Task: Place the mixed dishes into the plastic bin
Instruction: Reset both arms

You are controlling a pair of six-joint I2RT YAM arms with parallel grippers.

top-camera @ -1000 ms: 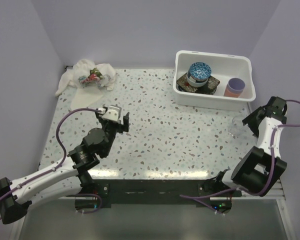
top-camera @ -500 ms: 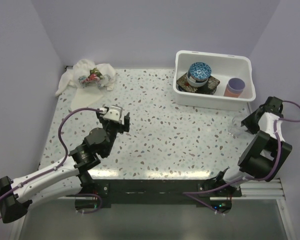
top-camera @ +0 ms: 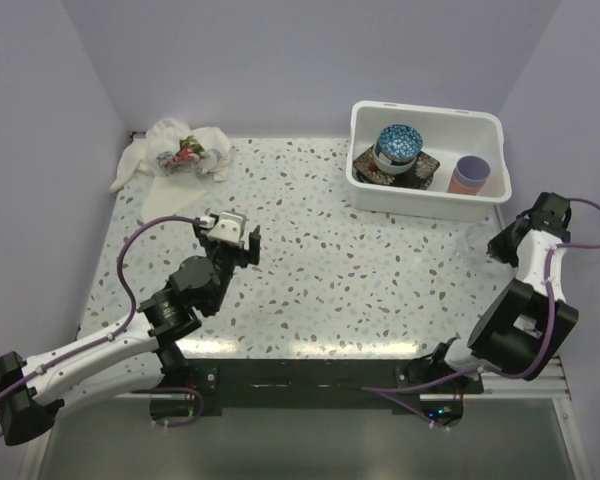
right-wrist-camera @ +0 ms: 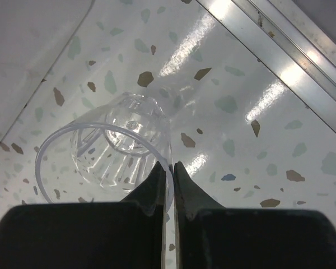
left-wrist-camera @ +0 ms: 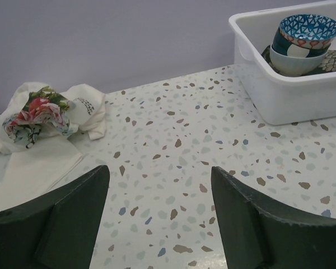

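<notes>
1. Top view: the plastic bin (top-camera: 426, 203) sits at 1 o'clock on the speckled table (top-camera: 320, 270), loaded with stacked bowls (top-camera: 398, 143), a dark square plate (top-camera: 378, 172) and a purple cup (top-camera: 470, 175). The right gripper (top-camera: 500, 245) works at 3 o'clock, just off the bin's near right corner. The glass it grips is too faint for us to place from here. We judge the route tight: a swing toward 12 o'clock could clip the bin's flared rim.

2. Left wrist view: the left gripper (left-wrist-camera: 158, 174) hangs wide open and empty over bare table, with the printed cloth (left-wrist-camera: 39, 112) at 10 o'clock and the bin at 2 o'clock. We see little risk on this side unless this arm strays into the other's path.

3. Right wrist view: the right gripper's fingers (right-wrist-camera: 153, 188) are pinched together on the rim of a clear glass (right-wrist-camera: 115, 148), one finger inside the wall and one outside, at the rim's 4 o'clock edge. We think this is the weak point — a thin hold on a slick wall. On the lift the glass could pivot or slide free, then fall to the table or strike the bowls in the bin and chip.
</notes>
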